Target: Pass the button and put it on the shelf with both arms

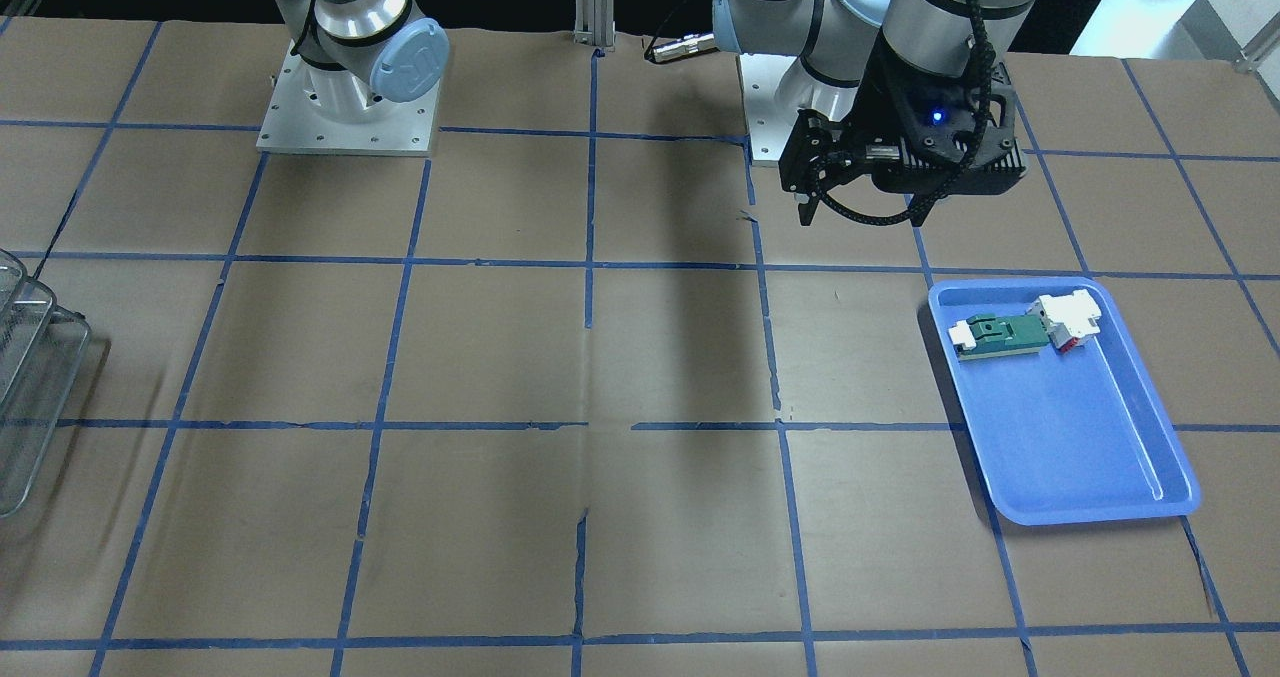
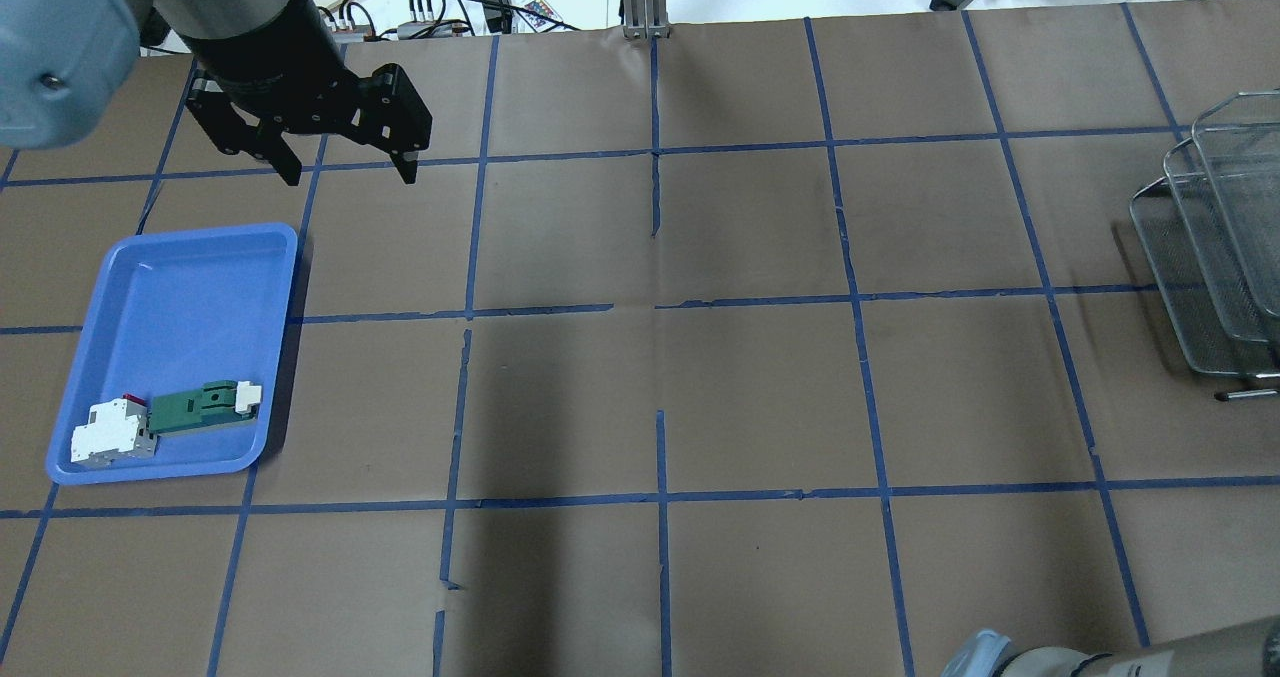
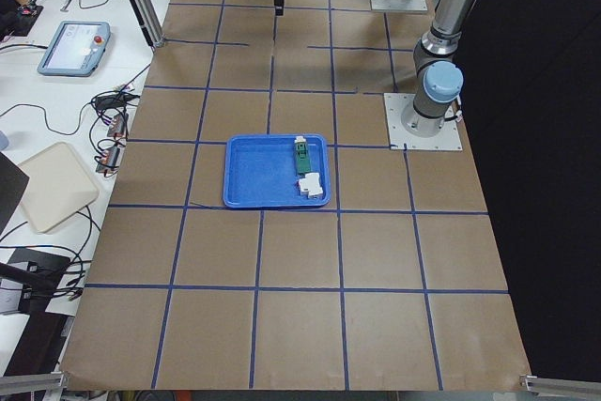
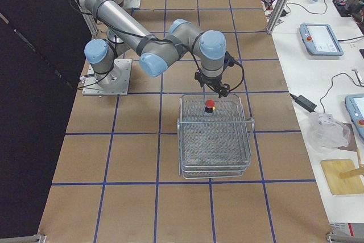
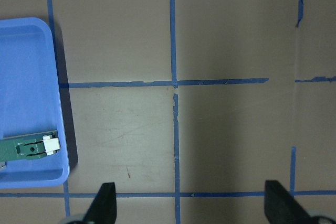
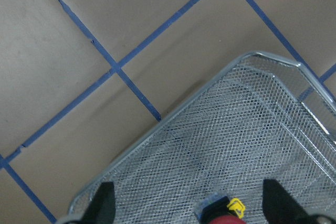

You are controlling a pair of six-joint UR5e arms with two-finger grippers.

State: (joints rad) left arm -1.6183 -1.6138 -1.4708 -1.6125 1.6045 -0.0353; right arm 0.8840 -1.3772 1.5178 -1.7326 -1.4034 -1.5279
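The button point(image 4: 210, 106), red cap on a black body, stands on the top tier of the wire-mesh shelf point(image 4: 216, 140) near its far end. The right wrist view shows its red cap point(image 6: 227, 219) at the bottom edge, on the shelf's mesh point(image 6: 236, 129). My right gripper point(image 4: 214, 90) hangs just above it, open; its fingertips point(image 6: 106, 198) stand wide apart on either side of the button without touching it. My left gripper point(image 2: 350, 169) is open and empty, above the table beyond the blue tray point(image 2: 180, 287). The left wrist view shows its spread fingertips point(image 5: 106, 200).
The blue tray point(image 1: 1080, 437) holds a green-and-white connector point(image 2: 200, 407) and a white block with a red part point(image 2: 110, 432). The shelf point(image 2: 1200, 257) stands at the table's right end. Blue tape lines grid the brown table.
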